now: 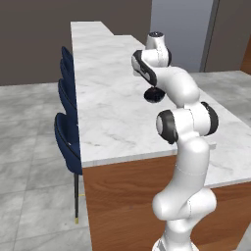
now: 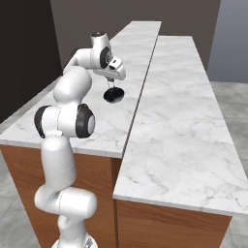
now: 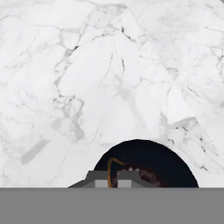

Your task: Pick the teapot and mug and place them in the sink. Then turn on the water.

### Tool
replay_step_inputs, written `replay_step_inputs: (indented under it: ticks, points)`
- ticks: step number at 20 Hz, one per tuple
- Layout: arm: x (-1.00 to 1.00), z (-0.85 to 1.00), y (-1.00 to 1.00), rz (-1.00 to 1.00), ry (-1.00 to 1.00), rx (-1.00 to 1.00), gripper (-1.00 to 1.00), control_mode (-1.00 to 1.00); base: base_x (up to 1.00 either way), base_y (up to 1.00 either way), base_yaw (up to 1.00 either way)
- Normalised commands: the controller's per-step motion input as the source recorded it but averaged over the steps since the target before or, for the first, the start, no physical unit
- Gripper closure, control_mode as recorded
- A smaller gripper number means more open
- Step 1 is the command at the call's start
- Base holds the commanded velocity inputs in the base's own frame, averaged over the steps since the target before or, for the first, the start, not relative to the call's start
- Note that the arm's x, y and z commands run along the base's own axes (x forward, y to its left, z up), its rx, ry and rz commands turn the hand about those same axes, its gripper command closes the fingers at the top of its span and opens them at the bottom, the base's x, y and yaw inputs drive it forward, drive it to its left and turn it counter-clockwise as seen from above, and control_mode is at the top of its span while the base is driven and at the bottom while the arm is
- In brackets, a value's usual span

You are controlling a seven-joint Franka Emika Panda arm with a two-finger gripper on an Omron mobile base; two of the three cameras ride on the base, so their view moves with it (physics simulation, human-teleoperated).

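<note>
Closed on your dark round pot's (image 3: 146, 164) thin handle, your two-finger gripper (image 3: 113, 178) risked letting it swing and slip over the white marble counter (image 3: 109, 78).

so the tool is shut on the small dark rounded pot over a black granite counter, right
Not quite. The tool is shut on the small dark rounded pot, but the counter under it is white marble, not black granite. The hand view shows it.
</note>
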Motion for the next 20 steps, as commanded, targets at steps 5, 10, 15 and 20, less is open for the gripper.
replay_step_inputs:
  ticks: [5,10,15,20]
  points:
    - [0.00,0.09,-0.28,0.00,0.00,0.02,1.00,-1.00,0.00,0.00,0.00]
    - [0.00,0.32,-0.40,0.00,-0.05,0.02,1.00,-1.00,0.00,0.00,0.00]
    - [0.00,0.38,-0.23,0.00,-0.02,0.00,1.00,-1.00,0.00,0.00,0.00]
    - [-0.01,0.37,-0.06,0.00,0.00,0.00,1.00,-1.00,0.00,0.00,0.00]
